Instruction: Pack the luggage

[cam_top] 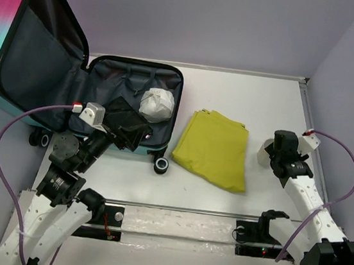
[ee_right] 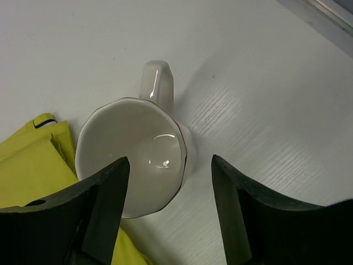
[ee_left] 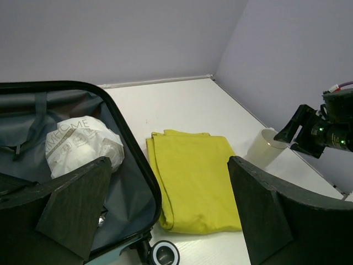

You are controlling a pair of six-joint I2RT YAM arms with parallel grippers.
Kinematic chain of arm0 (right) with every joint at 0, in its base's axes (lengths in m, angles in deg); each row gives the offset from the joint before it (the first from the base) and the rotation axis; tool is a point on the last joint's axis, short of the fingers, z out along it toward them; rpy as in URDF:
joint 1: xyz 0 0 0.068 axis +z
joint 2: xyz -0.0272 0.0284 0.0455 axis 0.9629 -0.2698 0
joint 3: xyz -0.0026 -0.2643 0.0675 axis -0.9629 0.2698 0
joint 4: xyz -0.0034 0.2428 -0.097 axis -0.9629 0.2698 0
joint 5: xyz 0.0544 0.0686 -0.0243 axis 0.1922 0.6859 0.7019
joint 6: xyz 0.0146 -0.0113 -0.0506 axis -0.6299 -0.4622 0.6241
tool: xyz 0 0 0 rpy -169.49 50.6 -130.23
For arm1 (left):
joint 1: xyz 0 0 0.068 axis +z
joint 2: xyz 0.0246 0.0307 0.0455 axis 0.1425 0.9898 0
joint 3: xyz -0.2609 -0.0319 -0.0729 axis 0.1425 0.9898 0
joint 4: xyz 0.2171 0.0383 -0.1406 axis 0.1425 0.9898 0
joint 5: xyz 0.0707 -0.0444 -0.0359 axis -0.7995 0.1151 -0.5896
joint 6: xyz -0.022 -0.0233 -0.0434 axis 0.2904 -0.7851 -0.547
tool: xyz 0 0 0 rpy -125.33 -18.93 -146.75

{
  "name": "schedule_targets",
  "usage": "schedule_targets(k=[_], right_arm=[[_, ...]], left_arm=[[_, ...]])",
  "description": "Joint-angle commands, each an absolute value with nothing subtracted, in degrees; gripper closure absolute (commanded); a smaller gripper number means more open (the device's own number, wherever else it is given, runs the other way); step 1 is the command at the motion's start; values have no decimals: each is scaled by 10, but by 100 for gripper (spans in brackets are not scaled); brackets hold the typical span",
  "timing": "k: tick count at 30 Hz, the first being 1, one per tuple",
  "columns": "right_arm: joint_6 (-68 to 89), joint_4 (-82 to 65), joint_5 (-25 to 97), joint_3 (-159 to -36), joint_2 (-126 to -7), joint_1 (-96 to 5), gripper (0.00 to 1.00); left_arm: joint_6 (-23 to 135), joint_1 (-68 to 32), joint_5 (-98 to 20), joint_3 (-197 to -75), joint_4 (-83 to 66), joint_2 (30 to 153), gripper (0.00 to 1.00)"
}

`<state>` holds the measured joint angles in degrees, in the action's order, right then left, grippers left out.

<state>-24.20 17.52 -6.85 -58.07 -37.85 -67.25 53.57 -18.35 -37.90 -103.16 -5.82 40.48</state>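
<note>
The luggage (cam_top: 106, 75) lies open at the left, its pink-to-teal lid (cam_top: 10, 15) standing up and its grey-lined base flat. A crumpled white bag (cam_top: 157, 103) lies in the base, and it also shows in the left wrist view (ee_left: 77, 143). My left gripper (cam_top: 124, 129) hangs open and empty over the base's near right corner (ee_left: 168, 165). A black pouch (cam_top: 119, 107) lies partly under it. My right gripper (cam_top: 278, 156) is open and empty just above a white mug (ee_right: 132, 154), with one finger over the mug's mouth and the other beside it.
A folded yellow cloth (cam_top: 214, 149) lies on the table between the suitcase and the mug (cam_top: 266, 150); it also shows in the left wrist view (ee_left: 193, 176) and the right wrist view (ee_right: 33, 165). A suitcase wheel (cam_top: 161, 164) sticks out near the cloth. Walls close off the back and right.
</note>
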Motion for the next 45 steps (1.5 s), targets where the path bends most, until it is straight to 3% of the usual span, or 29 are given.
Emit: schedule_targets(k=[1, 3, 5, 6, 8, 14, 18, 21, 25, 28, 32, 37, 39, 42, 43, 45], right_arm=[[-278, 170, -71, -580, -416, -677, 39], [-283, 150, -65, -578, -439, -677, 45], [-292, 137, -63, -577, -470, -682, 62], [-292, 131, -64, -576, -477, -682, 77], [-277, 121, -61, -585, -476, -682, 93], [-113, 3, 41, -633, -360, -636, 93], [-98, -71, 123, -726, -405, -540, 93], [-44, -173, 143, -849, -566, -407, 93], [7, -251, 205, -983, -767, -335, 93], [38, -310, 264, -1120, -913, -318, 93], [43, -273, 330, -1357, -1066, -303, 93], [151, -224, 257, -1671, -1298, -259, 93], [209, -234, 214, -1739, -1354, -251, 93], [261, -284, 194, -1734, -1388, -244, 57], [263, -285, 195, -1700, -1376, -244, 35], [259, -287, 198, -1659, -1353, -244, 17]], left_arm=[[540, -192, -387, -1055, -75, 394, 1], [541, -195, -388, -1055, -75, 393, 1], [541, -196, -392, -1056, -73, 390, 1], [542, -197, -394, -1057, -73, 390, 1], [543, -198, -395, -1057, -72, 390, 1], [544, -202, -397, -1060, -70, 389, 1], [545, -200, -410, -1061, -66, 393, 1], [545, -196, -418, -1061, -64, 399, 1], [545, -189, -442, -1064, -63, 399, 1], [545, -177, -464, -1067, -46, 394, 1], [544, -168, -515, -1074, -31, 393, 1], [543, -168, -525, -1075, -27, 399, 1], [544, -169, -519, -1076, -29, 403, 1], [543, -169, -518, -1075, -29, 405, 1], [544, -169, -518, -1075, -30, 406, 1], [543, -167, -519, -1075, -29, 406, 1]])
